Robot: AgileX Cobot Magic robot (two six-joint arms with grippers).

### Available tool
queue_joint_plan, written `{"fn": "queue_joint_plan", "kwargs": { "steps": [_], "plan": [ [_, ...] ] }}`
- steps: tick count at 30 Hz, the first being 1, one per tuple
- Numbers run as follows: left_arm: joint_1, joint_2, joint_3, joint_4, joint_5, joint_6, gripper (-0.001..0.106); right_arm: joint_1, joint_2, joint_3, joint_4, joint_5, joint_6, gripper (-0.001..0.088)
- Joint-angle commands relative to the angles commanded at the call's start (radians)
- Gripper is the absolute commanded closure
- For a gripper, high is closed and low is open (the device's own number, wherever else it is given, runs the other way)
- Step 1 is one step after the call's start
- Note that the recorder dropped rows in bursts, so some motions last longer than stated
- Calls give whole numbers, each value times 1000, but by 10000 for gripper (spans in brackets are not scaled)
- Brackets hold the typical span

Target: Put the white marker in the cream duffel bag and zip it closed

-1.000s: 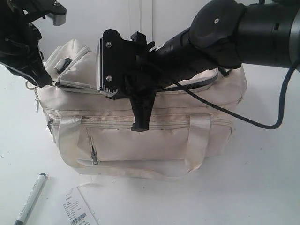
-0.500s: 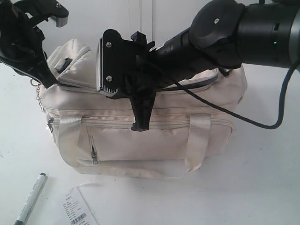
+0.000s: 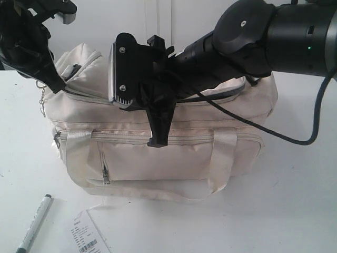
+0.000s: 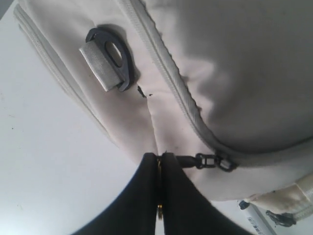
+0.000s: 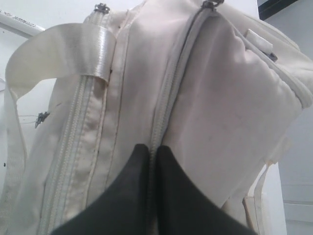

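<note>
light: bright, diffuse | shadows: soft | glare: white table point(image 3: 295, 211) washed out | focus: soft

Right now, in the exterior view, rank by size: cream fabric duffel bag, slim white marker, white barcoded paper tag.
1. Cream fabric duffel bag.
2. Slim white marker and white barcoded paper tag: alike, both cut off; unranked.

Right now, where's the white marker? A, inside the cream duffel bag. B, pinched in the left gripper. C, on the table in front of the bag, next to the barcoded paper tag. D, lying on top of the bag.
C: the white marker lies on the table in front of the cream duffel bag, beside the barcoded paper tag; the left gripper pinches the bag's black zipper pull instead.
</note>
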Motion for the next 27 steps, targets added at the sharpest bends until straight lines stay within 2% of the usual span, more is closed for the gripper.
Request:
{"fn": "queue_joint_plan", "kwargs": {
  "steps": [8,27],
  "plan": [
    [0,19,2,38,-50,-60,1053,0,0,0,0,0,-2,868],
    [0,19,2,65,-164,-60,1053,0,0,0,0,0,-3,868]
  ]
}}
